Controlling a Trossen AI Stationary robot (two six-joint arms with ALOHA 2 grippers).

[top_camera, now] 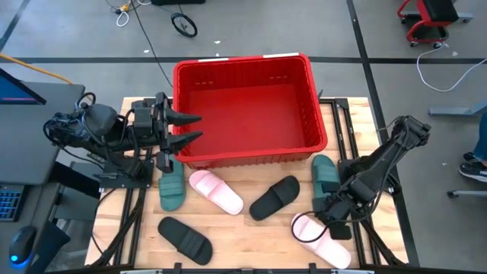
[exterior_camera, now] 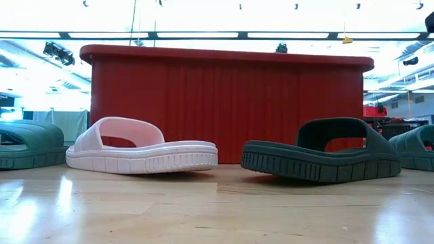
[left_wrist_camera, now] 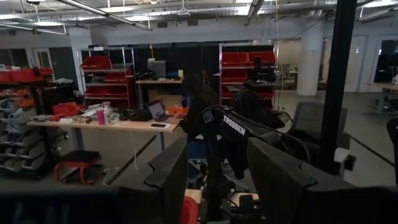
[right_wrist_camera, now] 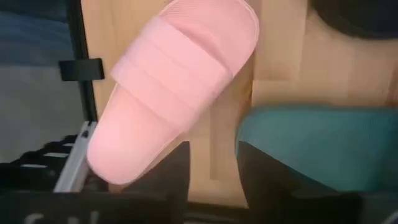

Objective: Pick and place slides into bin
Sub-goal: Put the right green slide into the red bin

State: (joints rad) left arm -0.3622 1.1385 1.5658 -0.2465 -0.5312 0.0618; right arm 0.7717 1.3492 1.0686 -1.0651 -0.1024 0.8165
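The right gripper (top_camera: 332,221) hangs low near the table's (top_camera: 251,237) front right corner, fingers parted and empty, between a pink slide (top_camera: 323,240) and a green slide (top_camera: 326,174). The left gripper (top_camera: 194,128), fingers spread, hovers at the empty bin's (top_camera: 179,106) left wall.

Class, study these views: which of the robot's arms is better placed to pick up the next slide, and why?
Probably the right. The right gripper, open, hangs low beside a pink slide and a green slide. The left gripper, open, is raised at the empty bin wall.
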